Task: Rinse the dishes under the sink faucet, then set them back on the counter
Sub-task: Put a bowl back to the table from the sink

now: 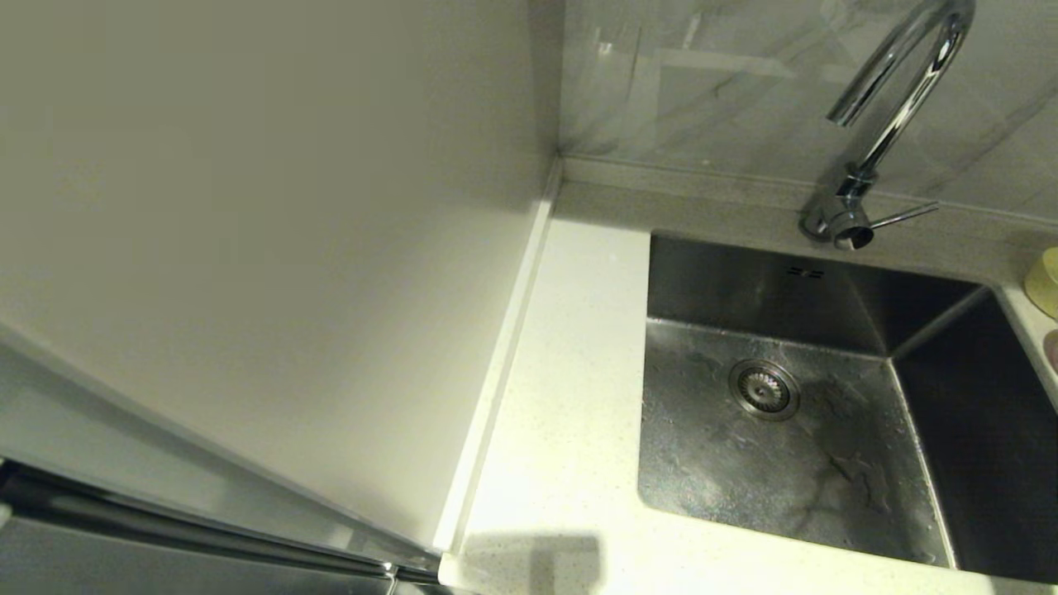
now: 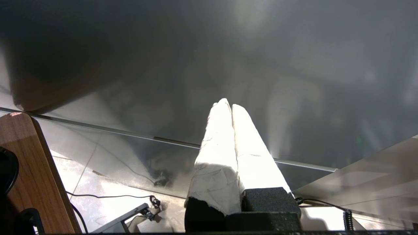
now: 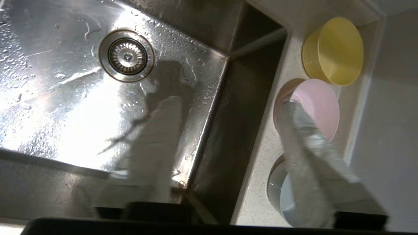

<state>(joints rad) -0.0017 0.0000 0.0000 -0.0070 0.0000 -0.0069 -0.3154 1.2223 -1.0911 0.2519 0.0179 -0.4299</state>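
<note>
Bowls are all sitting on the narrow strip of counter (image 3: 258, 163) along the sink's right side, lined up in a row running front to back: yellow bowl (image 3: 333, 50) furthest toward the back ledge, pink bowl (image 3: 318, 107) touching or just about touching it, grey-blue bowl (image 3: 284, 199) closest to the robot.

So the whole thing is hanging on the right side. The right gripper (image 3: 228, 104) is hovering with its jaws standing apart and nothing between them, straddling the sink's right wall. One finger is hanging over the wet sink (image 3: 65, 114) basin, the other is lying over the near rim of the pink bowl and crossing the grey-blue one. I can't tell if that finger is actually touching a rim or just floating above it.

The faucet is at the back of the sink, and the drain strainer (image 3: 126, 55) is sitting off toward the sink's far side from the bowls. My guess is any bowl is going to have to travel sideways across the basin to get under the spout.

The left gripper (image 2: 231, 104) is parked low by a cabinet front, fingers pressed together, gripping nothing and well apart from the dishes. It's nowhere in the head view, so the right arm is clearly the nearer one.

The basin is covered in droplets, so some rinsing may be done already, but I can't say which bowls.
</note>
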